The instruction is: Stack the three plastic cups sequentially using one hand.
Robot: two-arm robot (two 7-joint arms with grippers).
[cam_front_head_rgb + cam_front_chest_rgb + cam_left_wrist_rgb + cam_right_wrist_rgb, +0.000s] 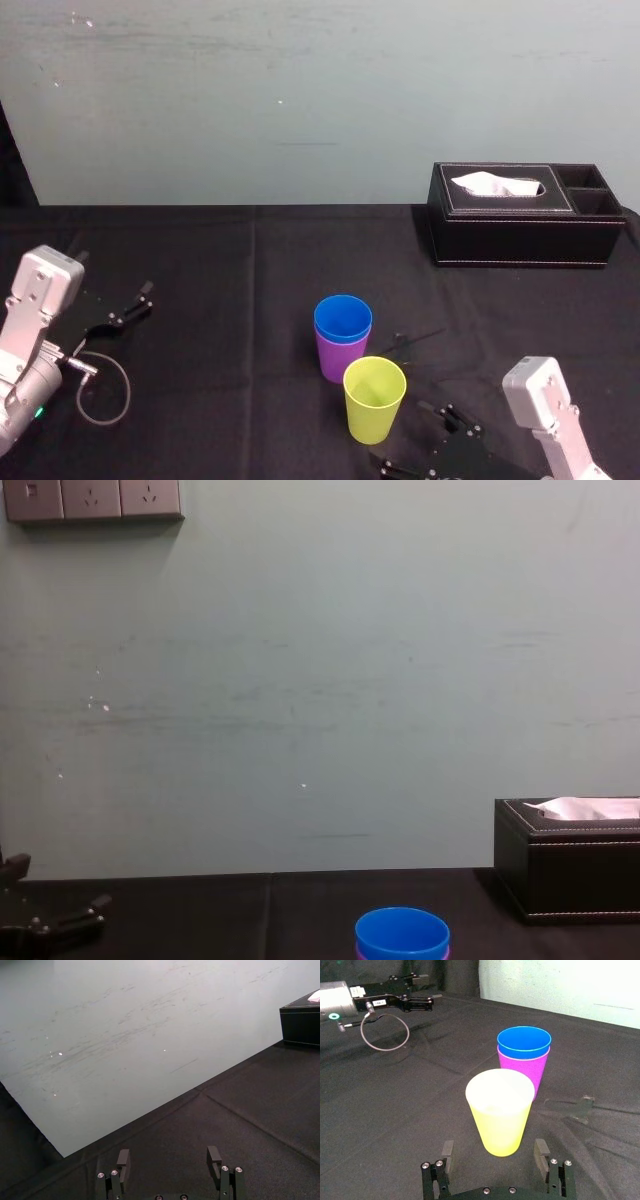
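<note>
A blue cup (pixel 342 318) sits nested inside a purple cup (pixel 340 362) near the middle of the black table. Just in front of them, toward me, a yellow-green cup (pixel 375 398) stands upright on its own. My right gripper (pixel 405 438) is low at the table's front right, open, its fingers pointing at the yellow-green cup. In the right wrist view, the yellow-green cup (pixel 500 1110) stands just ahead of the open right gripper (pixel 493 1151), neither finger touching it, with the blue cup (pixel 524 1042) and purple cup (pixel 527 1071) behind. My left gripper (pixel 128 308) rests open at the left.
A black tissue box (pixel 525 215) stands at the table's back right, also in the chest view as the tissue box (pixel 570 870). A grey cable loop (pixel 105 390) lies by the left arm. A pale wall backs the table.
</note>
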